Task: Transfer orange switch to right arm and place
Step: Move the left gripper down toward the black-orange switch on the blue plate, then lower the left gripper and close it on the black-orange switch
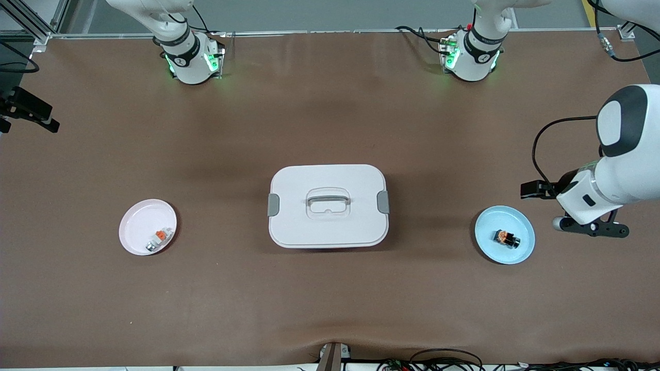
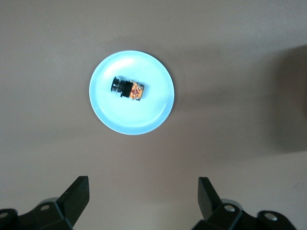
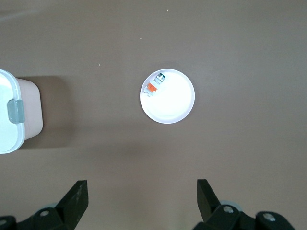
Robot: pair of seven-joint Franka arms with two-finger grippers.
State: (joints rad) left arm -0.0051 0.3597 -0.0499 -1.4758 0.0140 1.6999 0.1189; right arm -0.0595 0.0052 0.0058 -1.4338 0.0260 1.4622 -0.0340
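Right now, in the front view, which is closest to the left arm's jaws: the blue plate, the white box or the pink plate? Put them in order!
From the left gripper, open above the table at the left arm's end:
1. Blue plate, right beside it, holding the orange switch.
2. White box, mid-table.
3. Pink plate, at the right arm's end.

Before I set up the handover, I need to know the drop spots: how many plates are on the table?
2. A blue plate lies toward the left arm's end and holds the orange switch. A pink plate lies toward the right arm's end, holding a grey piece.
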